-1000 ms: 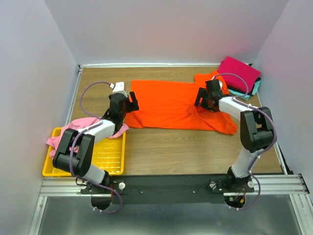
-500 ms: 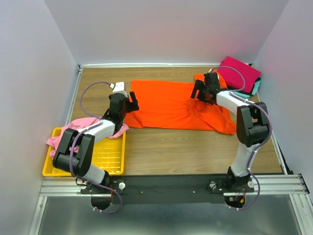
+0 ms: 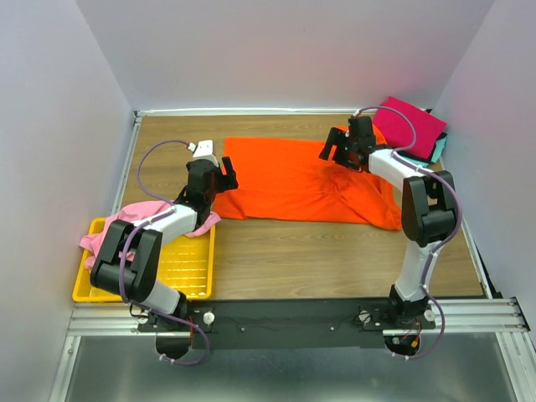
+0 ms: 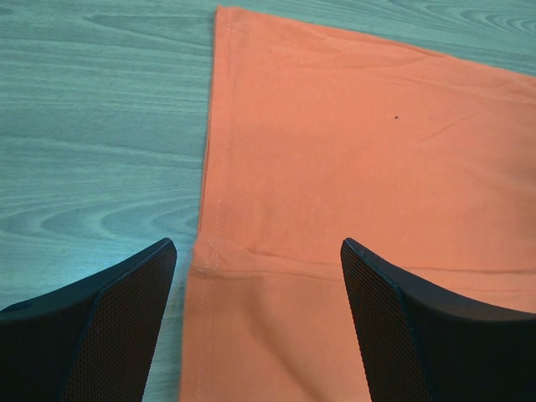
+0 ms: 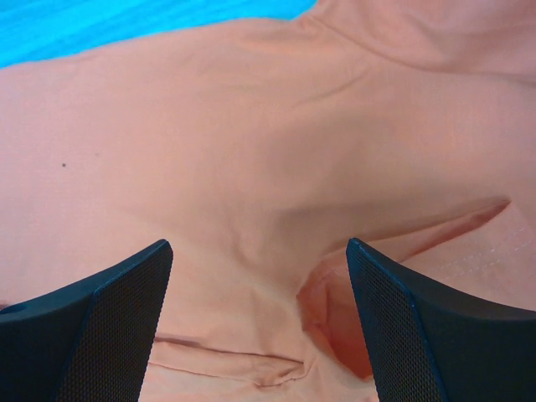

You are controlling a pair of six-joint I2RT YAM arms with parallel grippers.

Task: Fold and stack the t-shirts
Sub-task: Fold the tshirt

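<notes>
From above, the bright orange cloth t-shirt (image 3: 285, 180) lies spread across the middle of the wooden bench (image 3: 276, 251). The left hand (image 3: 224, 177) hovers at its left edge. The right hand (image 3: 333, 149) is over its bunched far-right end, near the folded magenta t-shirt (image 3: 410, 124). A light pink t-shirt (image 3: 138, 211) drapes over the yellow plastic mesh tray (image 3: 188, 268) (partly under the left arm).

Left wrist view: fingers wide apart and empty, straddling the stitched edge.

Right wrist view: fingers spread too, holding nothing, above wrinkled orange cloth.

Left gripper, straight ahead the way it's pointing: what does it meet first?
Probably the orange t-shirt, near its stitched edge, lying between the left gripper's open fingers; how far off is unclear.
</notes>
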